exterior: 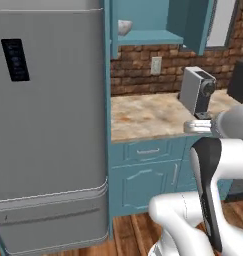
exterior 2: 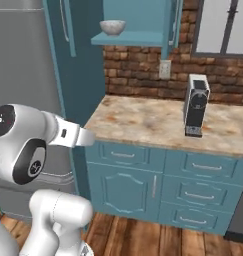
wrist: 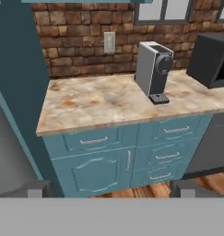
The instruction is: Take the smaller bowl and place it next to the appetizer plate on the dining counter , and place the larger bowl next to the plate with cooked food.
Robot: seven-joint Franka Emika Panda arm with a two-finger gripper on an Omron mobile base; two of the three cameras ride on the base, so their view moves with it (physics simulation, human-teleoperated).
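The gripper [wrist: 111,189] is standing with its jaws spread wide and holding nothing, its dark tips pointing at teal panelled drawers [wrist: 94,141] beneath a marbled beige stone worktop [wrist: 104,101]; a boxy silver coffee machine [wrist: 153,71] is sitting beyond, against rough red brick. The smaller bowl [exterior 2: 112,27], round, whitish and faintly marbled, is resting high above the gripper on an open teal cabinet shelf [exterior 2: 128,38].

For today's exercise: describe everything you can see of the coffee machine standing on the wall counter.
The coffee machine is a tall, narrow box with a pale silvery body, a dark front and a round dark head near the top. A small dark drip tray juts out at its foot. It stands upright on the marbled beige counter, close to the brick wall, touching nothing else. No cup sits under it.
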